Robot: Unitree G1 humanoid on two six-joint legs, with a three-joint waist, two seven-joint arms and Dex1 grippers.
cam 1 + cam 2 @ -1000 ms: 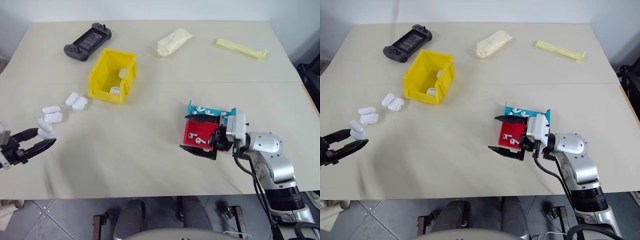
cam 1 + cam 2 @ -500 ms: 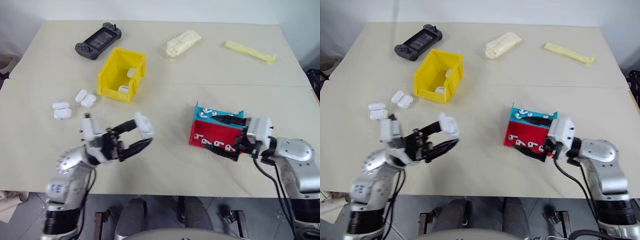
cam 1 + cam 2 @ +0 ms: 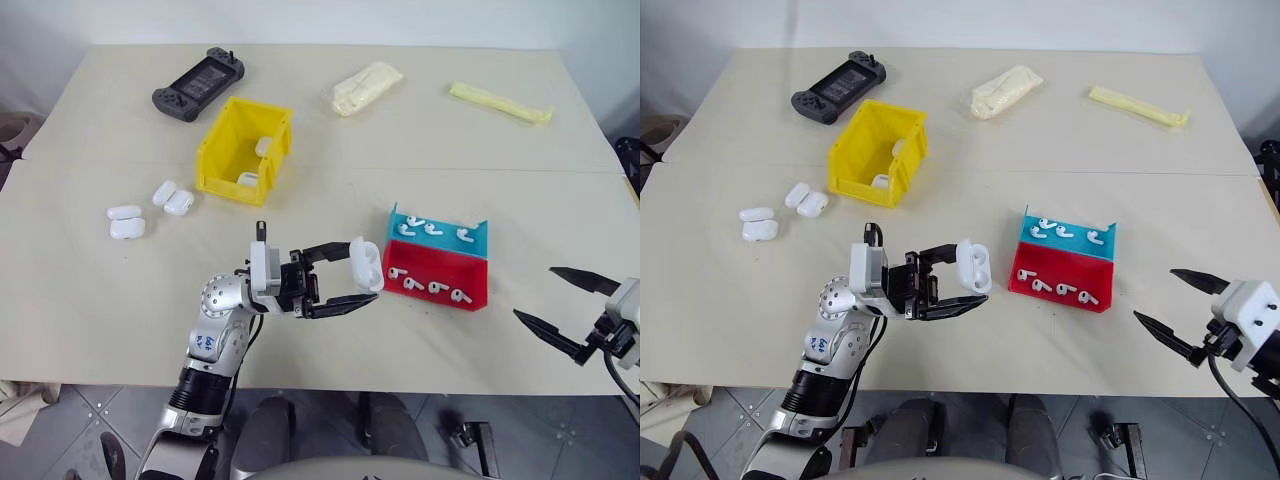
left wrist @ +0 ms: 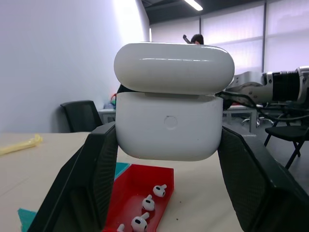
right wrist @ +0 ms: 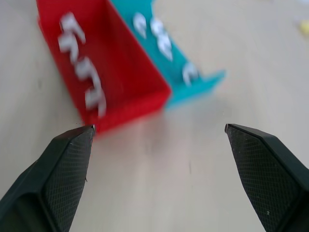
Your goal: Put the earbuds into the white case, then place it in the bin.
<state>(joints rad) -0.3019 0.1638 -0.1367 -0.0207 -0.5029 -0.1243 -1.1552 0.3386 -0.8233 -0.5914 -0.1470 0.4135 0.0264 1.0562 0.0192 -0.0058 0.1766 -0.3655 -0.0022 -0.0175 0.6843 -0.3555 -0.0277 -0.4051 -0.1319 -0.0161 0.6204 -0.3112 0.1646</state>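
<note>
1. Glossy white plastic marks the small rounded earbud case [image 3: 366, 264], which is gripped between the two black fingers of the left gripper [image 3: 350, 272] at lower centre of the head view, its hinged lid flipped up.
2. In the left wrist view the same case [image 4: 170, 126] is seen from its back, the lid raised a crack above the body, a black finger pressed to each side.
3. The right gripper [image 3: 567, 312] is seen at the lower right edge of the head view, jaws spread wide and empty; the right wrist view shows bare table between its fingertips [image 5: 72, 145].
4. Tiny white earbuds [image 3: 428, 287] lie in a shallow red tray [image 3: 450, 272], just right of the held case; more lie in the shallow blue tray [image 3: 478, 234] touching it behind.
5. The bright yellow plastic bin [image 3: 222, 155] stands upper left of centre, with white cases inside.
6. Two spare white cases [image 3: 150, 207] lie on the beige table [image 3: 330, 160] left of the bin.
</note>
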